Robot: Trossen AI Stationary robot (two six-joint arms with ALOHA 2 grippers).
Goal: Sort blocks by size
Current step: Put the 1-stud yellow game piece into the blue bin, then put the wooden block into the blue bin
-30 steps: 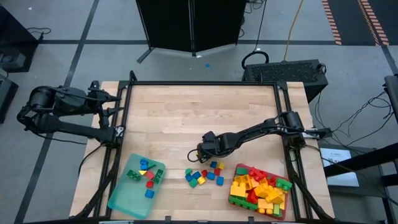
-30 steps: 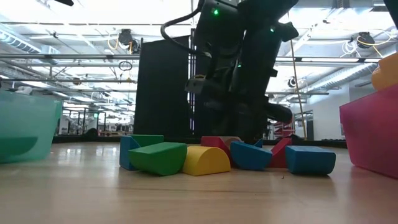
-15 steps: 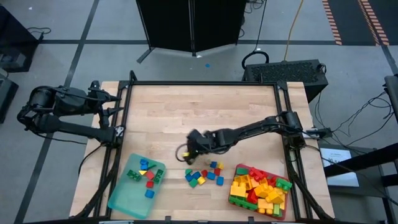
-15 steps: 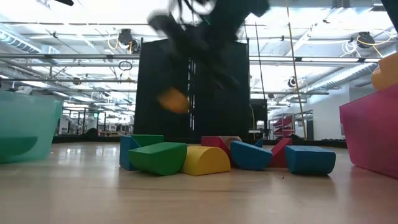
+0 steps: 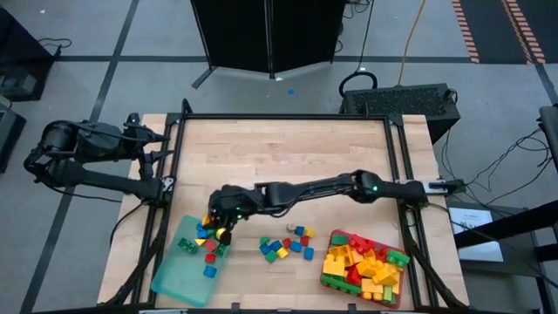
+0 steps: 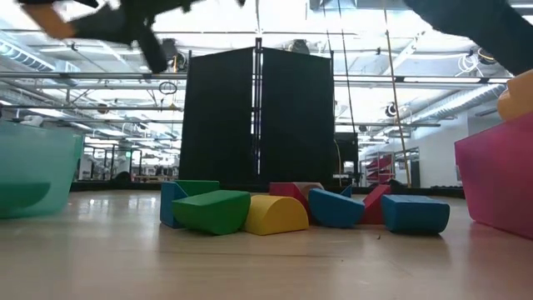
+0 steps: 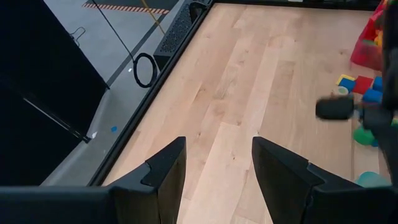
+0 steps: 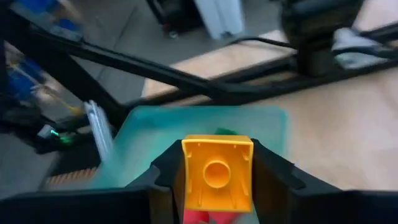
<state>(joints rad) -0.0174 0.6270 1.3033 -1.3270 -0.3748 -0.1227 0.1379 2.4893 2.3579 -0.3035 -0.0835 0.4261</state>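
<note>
The right gripper point(image 5: 220, 228) reaches across the wooden table point(image 5: 288, 157) and hangs over the upper edge of the teal tray point(image 5: 174, 277), its fingers clenched on a small yellow block point(image 8: 217, 172); the right wrist view shows this block pinched between the two dark fingers point(image 8: 270, 169), hollow underside facing the camera, with the teal tray directly beyond it. Beneath and just beside the gripper, several small blocks point(image 5: 207, 253) in red, yellow, green and blue lie inside the teal tray. To the gripper's side toward the arm's base, a loose cluster of small blocks point(image 5: 287, 244) rests on the bare table, seen in the low view as green, yellow, blue and red pieces point(image 6: 275, 212) touching one another. Farther along the same side, well apart from the gripper, the red tray point(image 5: 331, 277) holds a heap of larger blocks point(image 5: 366, 266). The left gripper point(image 7: 216, 158) waits at the table's far left edge, its fingers released and apart, holding nothing.
</note>
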